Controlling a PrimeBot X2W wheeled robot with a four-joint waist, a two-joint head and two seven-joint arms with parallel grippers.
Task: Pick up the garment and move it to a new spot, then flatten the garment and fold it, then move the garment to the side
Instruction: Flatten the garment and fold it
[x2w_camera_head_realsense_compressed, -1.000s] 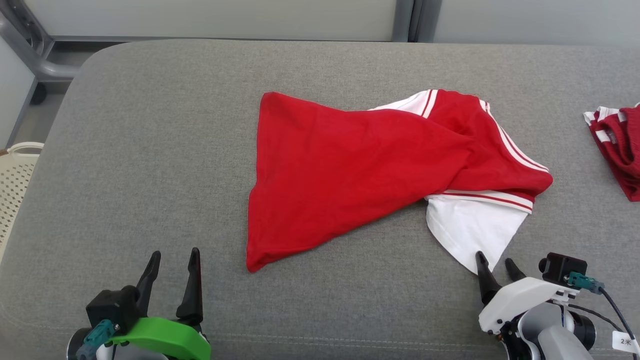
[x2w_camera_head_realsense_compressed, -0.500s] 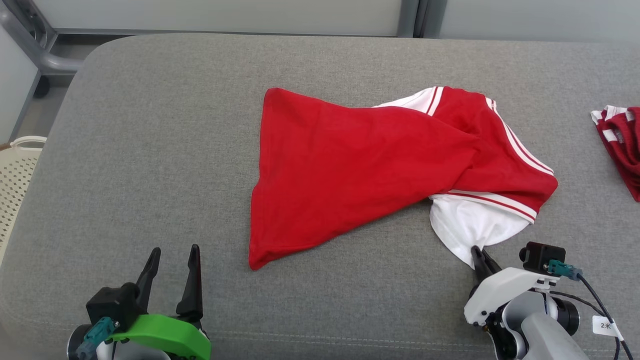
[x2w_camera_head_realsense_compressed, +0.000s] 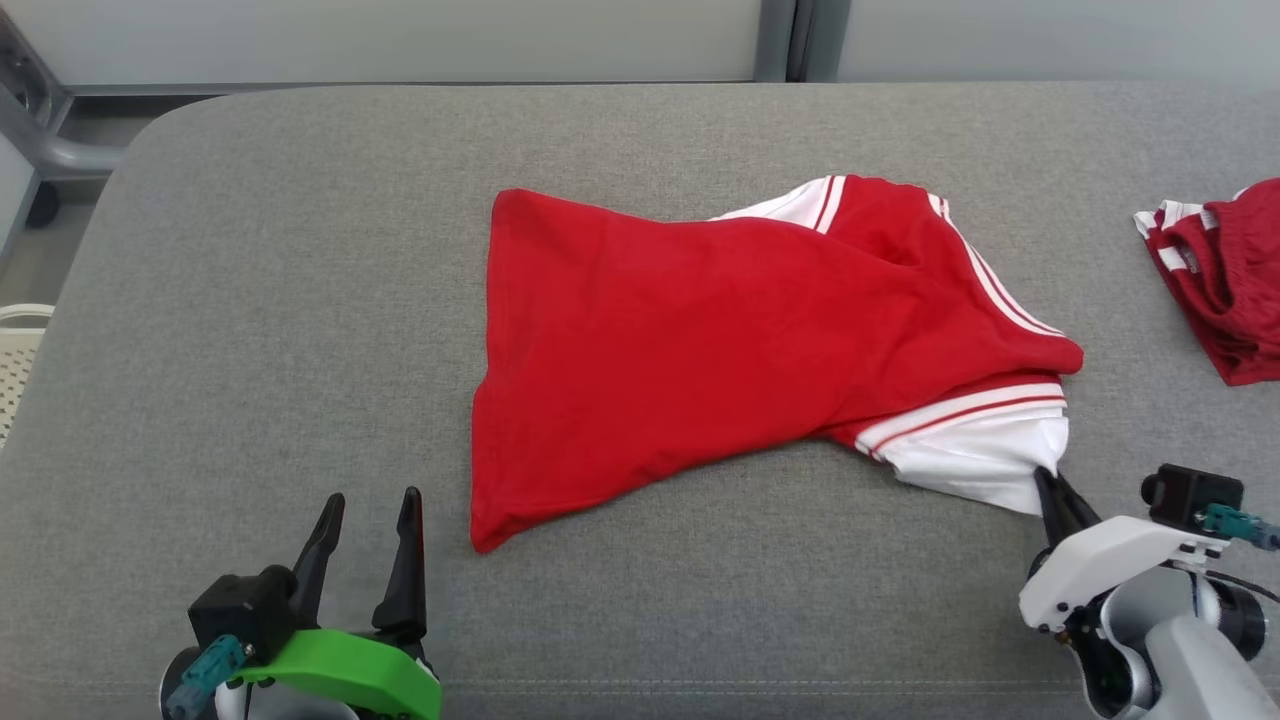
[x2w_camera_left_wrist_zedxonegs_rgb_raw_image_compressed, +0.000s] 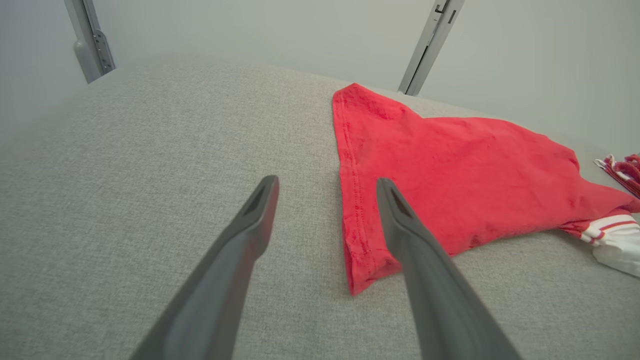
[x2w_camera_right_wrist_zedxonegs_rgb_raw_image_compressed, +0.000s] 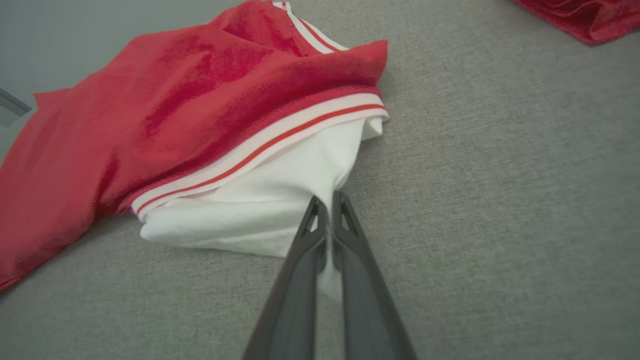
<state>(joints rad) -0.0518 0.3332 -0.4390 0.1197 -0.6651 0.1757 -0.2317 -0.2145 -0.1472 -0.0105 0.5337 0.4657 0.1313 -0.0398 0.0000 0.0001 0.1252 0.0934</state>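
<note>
The red T-shirt (x2w_camera_head_realsense_compressed: 700, 340) lies crumpled in the middle of the grey bench (x2w_camera_head_realsense_compressed: 250, 300), with the right end effector (x2w_camera_head_realsense_compressed: 1047, 482) pinched on just the tip of its white sleeve (x2w_camera_head_realsense_compressed: 975, 462). That thin bite may slip or merely stretch the sleeve. The left end effector (x2w_camera_head_realsense_compressed: 365, 510) stands wide and empty near the front edge.

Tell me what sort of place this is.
Probably a test room set up for clothes folding: a broad grey padded surface holds a red shirt and a second garment, with plain pale wall panels behind and a perforated basket alongside.
</note>
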